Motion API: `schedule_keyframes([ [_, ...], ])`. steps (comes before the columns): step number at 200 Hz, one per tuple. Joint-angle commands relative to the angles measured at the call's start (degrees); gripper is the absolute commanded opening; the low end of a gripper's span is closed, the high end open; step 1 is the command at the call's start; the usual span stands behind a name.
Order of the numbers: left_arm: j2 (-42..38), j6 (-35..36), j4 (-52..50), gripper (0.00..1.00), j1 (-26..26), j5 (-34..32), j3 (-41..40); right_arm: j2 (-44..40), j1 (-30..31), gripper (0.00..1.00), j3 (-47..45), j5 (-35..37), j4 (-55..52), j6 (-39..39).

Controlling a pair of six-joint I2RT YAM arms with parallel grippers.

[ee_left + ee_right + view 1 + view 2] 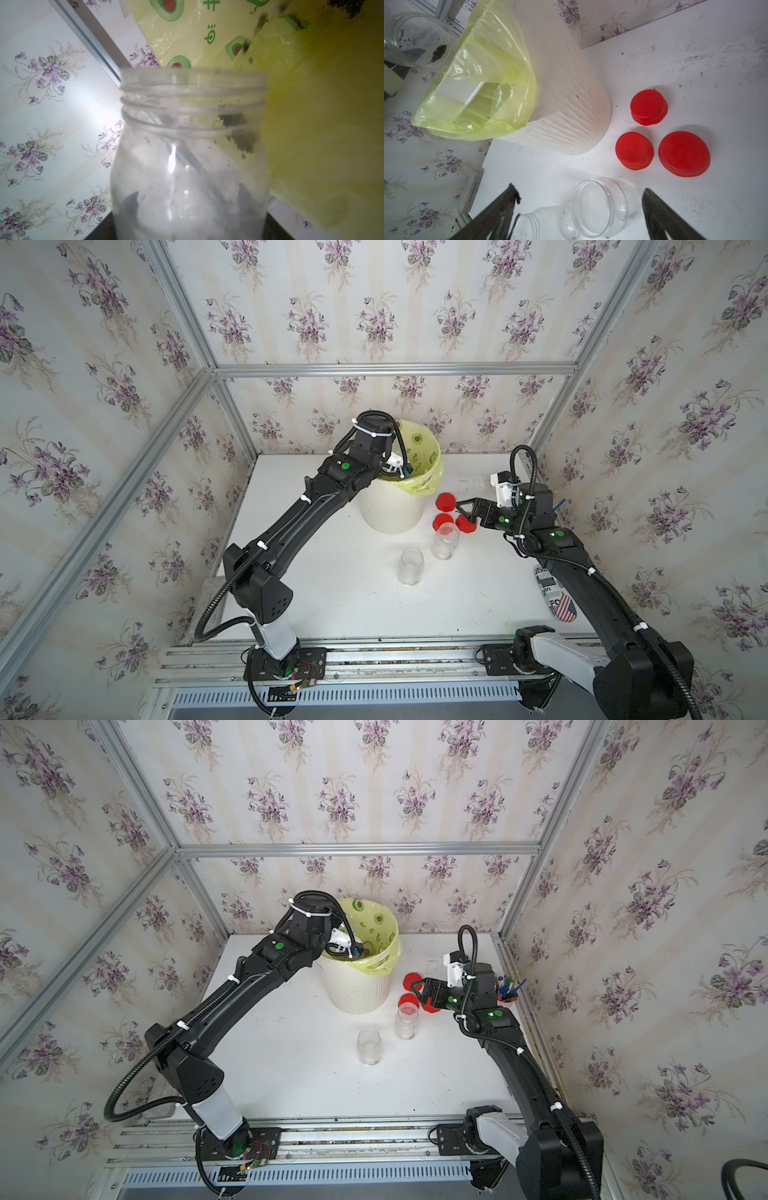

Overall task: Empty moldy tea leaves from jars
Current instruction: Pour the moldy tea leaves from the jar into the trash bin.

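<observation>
My left gripper [188,199] is shut on an uncapped clear jar [193,133], tipped over the cream bin [390,510] with its yellow avocado-print bag [428,452]. A clump of moldy tea leaves [241,135] clings inside the neck, and loose bits fall into the bag. The right wrist view shows the same jar [419,39] above the bin's rim. Two empty jars [410,566] [445,540] stand uncapped on the table. Three red caps [446,501] [442,521] [465,524] lie beside the bin. My right gripper [460,509] hangs open above the caps, holding nothing.
A pink pen cup [507,990] stands by the right wall, close behind the right wrist. A patterned pencil case [557,593] lies under the right arm. A grey block [212,593] sits off the table's left edge. Aluminium frame posts close the back and sides.
</observation>
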Motion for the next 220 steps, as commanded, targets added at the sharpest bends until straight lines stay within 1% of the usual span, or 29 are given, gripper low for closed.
schedule_keyframes([
  [1,-0.77,2.9,1.92,0.73,-0.22,0.45,-0.18,-0.16,0.05,0.92,0.51,0.28,0.63,-0.26],
  [18,-1.17,3.86,1.87,0.73,0.0,-0.38,-2.14,0.22,0.04,0.92,0.45,-0.26,1.46,0.11],
  [55,-1.7,3.63,1.72,0.73,-0.57,-0.34,0.14,1.15,-0.01,0.92,1.85,-0.62,1.32,0.1],
  [85,-2.14,2.84,1.78,0.73,-0.3,-0.62,-3.12,1.26,-0.01,0.92,1.99,-0.77,1.73,0.25],
  [124,-1.8,4.02,1.82,0.73,-0.93,-0.7,0.82,1.15,0.02,0.92,2.6,-0.84,1.07,0.06],
  [143,-2.64,2.74,1.65,0.73,-0.93,-0.42,-2.28,0.87,0.01,0.92,2.45,-0.59,1.2,0.14],
  [154,-2.89,3.29,1.69,0.73,-0.2,0.19,-4.28,1.01,0.02,0.92,2.34,-0.7,1.23,0.19],
  [190,-2.36,3.86,1.78,0.74,-0.47,-0.05,-0.35,0.97,0.03,0.92,2.86,-0.7,0.26,-0.19],
  [208,-2.66,2.23,1.7,0.74,-0.16,0.99,-1.81,0.59,0.04,0.92,2.62,-0.36,0.71,0.07],
  [220,-2.59,3.81,2.19,0.74,0.32,0.84,-3.37,0.58,0.05,0.92,2.33,-0.48,1.2,0.35],
])
